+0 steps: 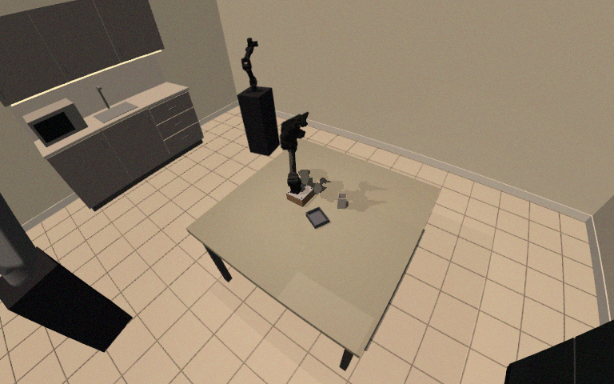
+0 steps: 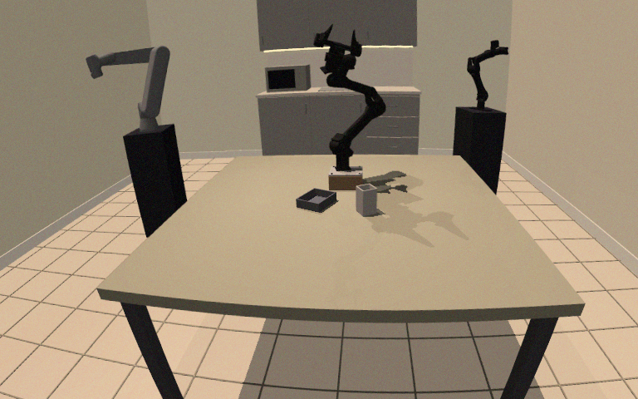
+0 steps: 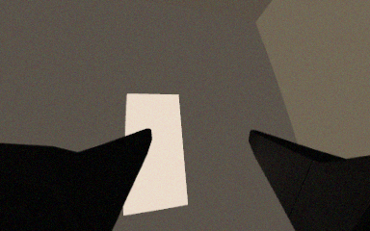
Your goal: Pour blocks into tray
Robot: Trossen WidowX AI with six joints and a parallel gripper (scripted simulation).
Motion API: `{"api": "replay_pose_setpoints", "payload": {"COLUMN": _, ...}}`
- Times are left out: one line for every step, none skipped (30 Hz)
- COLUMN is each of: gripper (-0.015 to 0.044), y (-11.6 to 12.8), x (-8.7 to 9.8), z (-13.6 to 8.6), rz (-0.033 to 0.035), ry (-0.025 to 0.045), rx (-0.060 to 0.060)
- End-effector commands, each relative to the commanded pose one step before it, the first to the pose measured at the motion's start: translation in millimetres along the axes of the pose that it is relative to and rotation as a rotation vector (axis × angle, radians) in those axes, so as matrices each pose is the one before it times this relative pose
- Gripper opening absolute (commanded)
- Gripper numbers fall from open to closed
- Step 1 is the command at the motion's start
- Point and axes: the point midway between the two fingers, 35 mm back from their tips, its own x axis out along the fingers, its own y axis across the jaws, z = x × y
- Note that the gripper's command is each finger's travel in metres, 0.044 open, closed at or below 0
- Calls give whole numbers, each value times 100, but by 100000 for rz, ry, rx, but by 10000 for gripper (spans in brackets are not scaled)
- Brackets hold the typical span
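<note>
Beige and matte, the broad rectangular tabletop carries a light grey, square-sided upright cup, its open mouth facing up. Contents of the cup: cannot be determined. A shallow, dark grey square tray lies near the cup, not touching it. The black jointed arm stands on a brown block-like base with a pale top. Its black fingers are raised well above the tabletop, wide apart, holding nothing.

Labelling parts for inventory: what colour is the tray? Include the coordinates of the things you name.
The tray point(image 1: 317, 218) point(image 2: 316, 207) is dark grey; exterior view shows it best.
</note>
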Motion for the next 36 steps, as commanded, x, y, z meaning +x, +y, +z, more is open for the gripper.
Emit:
{"api": "replay_pose_setpoints", "payload": {"gripper": 426, "y": 43, "x": -11, "z": 57, "rz": 99, "ry": -55, "rx": 694}}
{"api": "replay_pose_setpoints", "payload": {"gripper": 440, "y": 129, "x": -32, "z": 171, "rz": 297, "ry": -166, "rx": 2080}}
{"api": "replay_pose_setpoints", "payload": {"gripper": 440, "y": 216, "x": -52, "z": 287, "rz": 495, "ry": -284, "rx": 3463}}
{"api": "replay_pose_setpoints", "payload": {"gripper": 440, "y": 307, "x": -70, "z": 404, "rz": 694, "ry": -415, "rx": 4841}}
{"api": "replay_pose_setpoints", "payload": {"gripper": 440, "y": 403, "x": -84, "z": 523, "rz": 897, "ry": -562, "rx": 6211}}
{"api": "replay_pose_setpoints", "payload": {"gripper": 440, "y": 506, "x": -93, "z": 641, "rz": 1105, "ry": -731, "rx": 7556}}
{"api": "replay_pose_setpoints", "payload": {"gripper": 440, "y": 576, "x": -90, "z": 704, "rz": 1232, "ry": -856, "rx": 8241}}
{"api": "replay_pose_setpoints", "payload": {"gripper": 440, "y": 605, "x": -78, "z": 705, "rz": 1269, "ry": -918, "rx": 8240}}
{"api": "replay_pose_setpoints", "payload": {"gripper": 440, "y": 634, "x": -65, "z": 702, "rz": 1310, "ry": -974, "rx": 8201}}
{"api": "replay_pose_setpoints", "payload": {"gripper": 440, "y": 663, "x": -53, "z": 698, "rz": 1360, "ry": -1028, "rx": 8160}}
{"api": "replay_pose_setpoints", "payload": {"gripper": 440, "y": 816, "x": -67, "z": 680, "rz": 1983, "ry": -936, "rx": 8922}}
{"api": "replay_pose_setpoints", "payload": {"gripper": 440, "y": 895, "x": -59, "z": 693, "rz": 2161, "ry": -989, "rx": 9296}}
{"api": "replay_pose_setpoints", "payload": {"gripper": 440, "y": 937, "x": -46, "z": 668, "rz": 2253, "ry": -989, "rx": 9231}}
{"api": "replay_pose_setpoints", "payload": {"gripper": 440, "y": 979, "x": -34, "z": 640, "rz": 2352, "ry": -980, "rx": 9163}}
{"api": "replay_pose_setpoints", "payload": {"gripper": 440, "y": 1020, "x": -21, "z": 609, "rz": 2458, "ry": -961, "rx": 9091}}
{"api": "replay_pose_setpoints", "payload": {"gripper": 440, "y": 1060, "x": -10, "z": 575, "rz": 2568, "ry": -932, "rx": 9014}}
{"api": "replay_pose_setpoints", "payload": {"gripper": 440, "y": 1100, "x": 2, "z": 537, "rz": 2683, "ry": -890, "rx": 8933}}
{"api": "replay_pose_setpoints", "payload": {"gripper": 440, "y": 1138, "x": 13, "z": 497, "rz": 2801, "ry": -836, "rx": 8849}}
{"api": "replay_pose_setpoints", "payload": {"gripper": 440, "y": 1175, "x": 24, "z": 453, "rz": 2920, "ry": -769, "rx": 8760}}
{"api": "replay_pose_setpoints", "payload": {"gripper": 440, "y": 1210, "x": 34, "z": 406, "rz": 3040, "ry": -688, "rx": 8668}}
{"api": "replay_pose_setpoints", "payload": {"gripper": 440, "y": 1156, "x": 45, "z": 358, "rz": 2874, "ry": -546, "rx": 8354}}
{"api": "replay_pose_setpoints", "payload": {"gripper": 440, "y": 1192, "x": 53, "z": 312, "rz": 3001, "ry": -454, "rx": 8295}}
{"api": "replay_pose_setpoints", "payload": {"gripper": 440, "y": 1221, "x": 61, "z": 261, "rz": 3112, "ry": -345, "rx": 8193}}
{"api": "replay_pose_setpoints", "payload": {"gripper": 440, "y": 1248, "x": 68, "z": 207, "rz": 3217, "ry": -223, "rx": 8089}}
{"api": "replay_pose_setpoints", "payload": {"gripper": 440, "y": 1271, "x": 76, "z": 150, "rz": 3316, "ry": -88, "rx": 7981}}
{"api": "replay_pose_setpoints", "payload": {"gripper": 440, "y": 1292, "x": 83, "z": 91, "rz": 3407, "ry": 59, "rx": 7870}}
{"api": "replay_pose_setpoints", "payload": {"gripper": 440, "y": 1309, "x": 89, "z": 30, "rz": 3489, "ry": 218, "rx": 7756}}
{"api": "replay_pose_setpoints", "payload": {"gripper": 440, "y": 1322, "x": 95, "z": -34, "rz": 3560, "ry": 389, "rx": 7640}}
{"api": "replay_pose_setpoints", "payload": {"gripper": 440, "y": 1332, "x": 102, "z": -99, "rz": 3620, "ry": 570, "rx": 7521}}
{"api": "replay_pose_setpoints", "payload": {"gripper": 440, "y": 1337, "x": 107, "z": -166, "rz": 3667, "ry": 760, "rx": 7399}}
{"api": "replay_pose_setpoints", "payload": {"gripper": 440, "y": 1439, "x": 116, "z": -304, "rz": 4100, "ry": 1113, "rx": 7538}}
{"api": "replay_pose_setpoints", "payload": {"gripper": 440, "y": 1435, "x": 124, "z": -379, "rz": 4120, "ry": 1344, "rx": 7429}}
{"api": "replay_pose_setpoints", "payload": {"gripper": 440, "y": 1422, "x": 131, "z": -455, "rz": 4112, "ry": 1579, "rx": 7300}}
{"api": "replay_pose_setpoints", "payload": {"gripper": 440, "y": 1404, "x": 138, "z": -532, "rz": 4087, "ry": 1820, "rx": 7169}}
{"api": "replay_pose_setpoints", "payload": {"gripper": 440, "y": 1381, "x": 145, "z": -608, "rz": 4043, "ry": 2065, "rx": 7038}}
{"api": "replay_pose_setpoints", "payload": {"gripper": 440, "y": 1353, "x": 151, "z": -683, "rz": 3980, "ry": 2311, "rx": 6905}}
